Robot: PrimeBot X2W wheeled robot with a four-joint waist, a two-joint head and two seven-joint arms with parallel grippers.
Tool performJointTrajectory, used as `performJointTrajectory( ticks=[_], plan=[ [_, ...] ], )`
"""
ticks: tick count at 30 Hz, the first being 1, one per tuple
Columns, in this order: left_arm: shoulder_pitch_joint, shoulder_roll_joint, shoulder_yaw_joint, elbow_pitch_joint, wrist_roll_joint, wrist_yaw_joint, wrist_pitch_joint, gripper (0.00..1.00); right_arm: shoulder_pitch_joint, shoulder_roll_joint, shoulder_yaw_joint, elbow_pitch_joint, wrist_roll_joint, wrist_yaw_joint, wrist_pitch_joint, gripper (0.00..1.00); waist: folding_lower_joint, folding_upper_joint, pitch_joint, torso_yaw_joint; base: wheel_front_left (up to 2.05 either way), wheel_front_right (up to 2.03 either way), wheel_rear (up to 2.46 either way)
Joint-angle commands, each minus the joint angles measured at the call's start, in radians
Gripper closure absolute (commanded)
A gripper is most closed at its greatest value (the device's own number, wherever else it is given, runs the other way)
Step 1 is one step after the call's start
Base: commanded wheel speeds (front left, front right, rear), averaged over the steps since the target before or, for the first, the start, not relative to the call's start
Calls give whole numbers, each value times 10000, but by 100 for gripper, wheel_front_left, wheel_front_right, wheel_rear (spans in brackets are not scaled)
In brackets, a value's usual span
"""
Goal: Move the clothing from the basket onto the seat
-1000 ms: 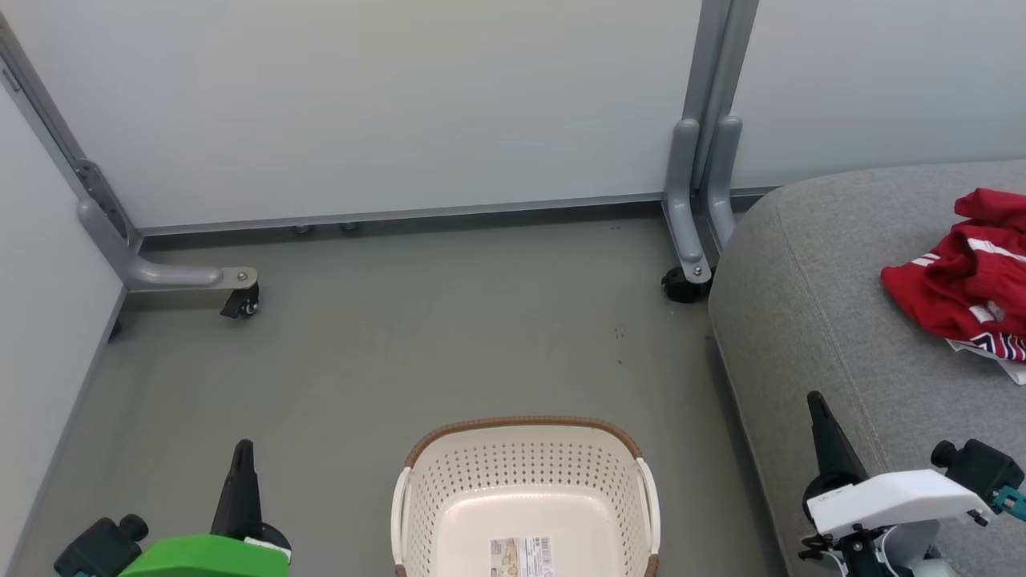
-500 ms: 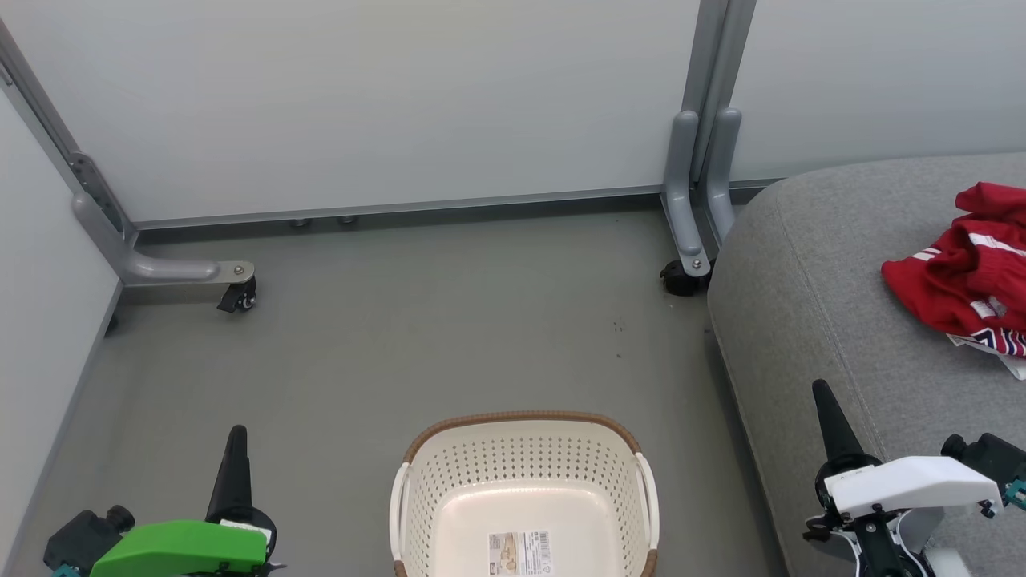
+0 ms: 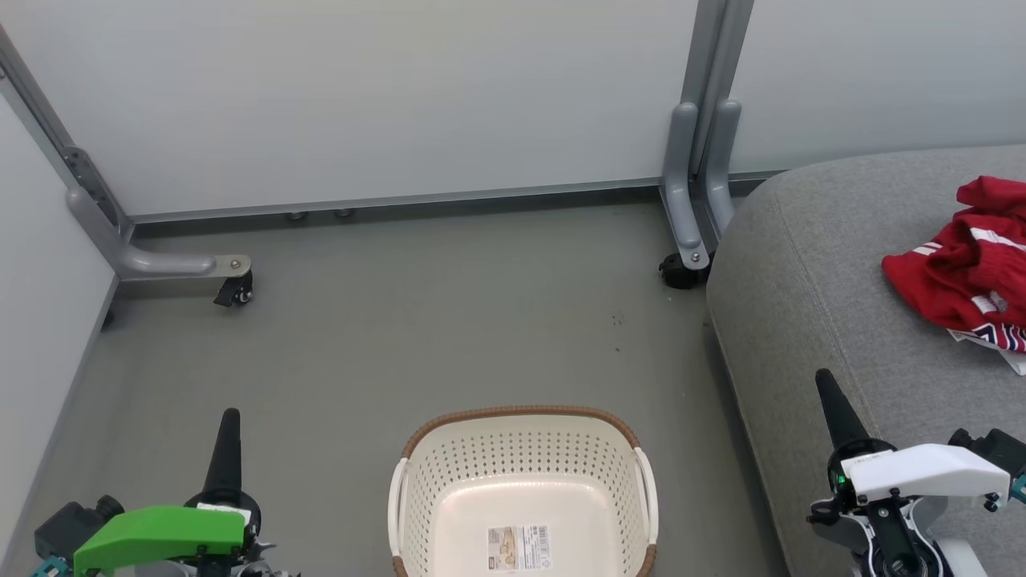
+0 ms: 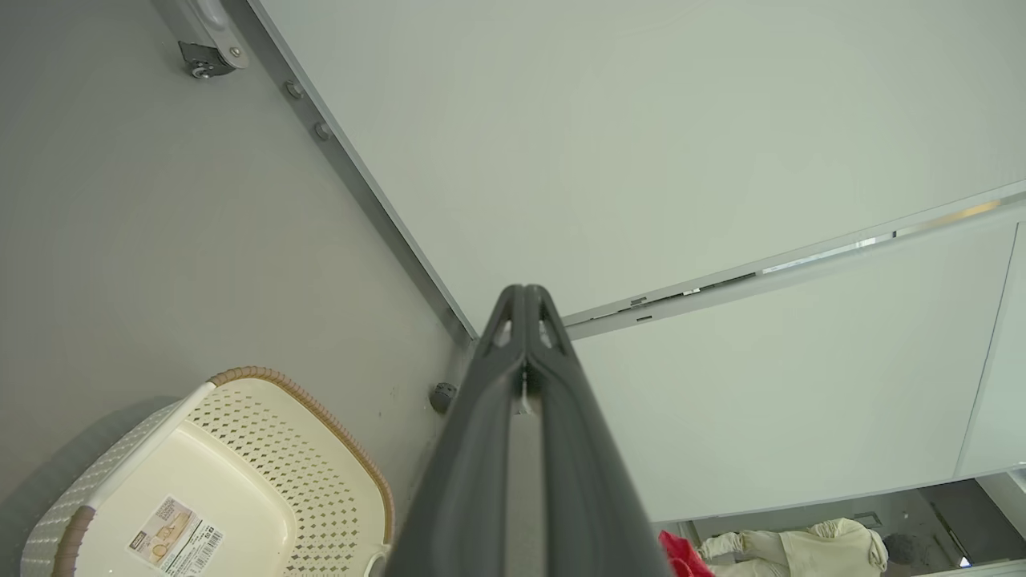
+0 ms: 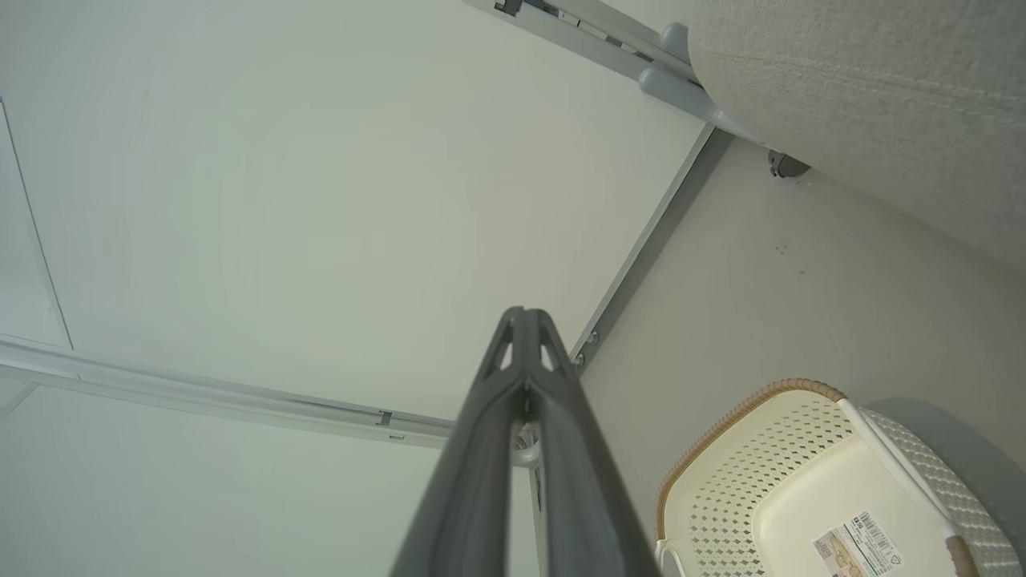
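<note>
The clothing (image 3: 966, 276) lies bunched on the seat (image 3: 809, 304), well in from its rounded left edge. Its dark lettering is too small to read. The basket (image 3: 521, 413) stands on the floor (image 3: 401, 320) near that edge, a narrow strip between them. Its bare bottom carries a label (image 3: 519, 547), perhaps barcoded. Open floor runs ahead to the wall panels (image 3: 361, 104). The left gripper (image 3: 229, 418) and right gripper (image 3: 824, 383) hold their fingers clenched together, grasping nothing.

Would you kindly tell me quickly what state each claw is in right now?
Left claw: closed, holding nothing.
Right claw: closed, holding nothing.
</note>
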State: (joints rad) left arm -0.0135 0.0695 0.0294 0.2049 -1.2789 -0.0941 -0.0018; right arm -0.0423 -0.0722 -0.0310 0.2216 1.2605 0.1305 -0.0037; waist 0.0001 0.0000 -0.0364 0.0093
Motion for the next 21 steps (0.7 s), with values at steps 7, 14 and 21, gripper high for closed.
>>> performJointTrajectory(
  ticks=[7,14,21],
  plan=[
    [-386,42,155,62,-796,-131,195,100,-296,-18,-140,16,813,6,216,100,-1,0,63,-15,0,0,0],
    [-535,33,246,126,-1372,-180,353,100,-367,-6,-236,60,1424,5,391,100,-1,0,124,-29,0,0,0],
    [-644,23,334,187,-1898,-237,514,100,-463,6,-329,101,1983,5,533,100,-1,0,182,-43,0,0,0]
  ],
)
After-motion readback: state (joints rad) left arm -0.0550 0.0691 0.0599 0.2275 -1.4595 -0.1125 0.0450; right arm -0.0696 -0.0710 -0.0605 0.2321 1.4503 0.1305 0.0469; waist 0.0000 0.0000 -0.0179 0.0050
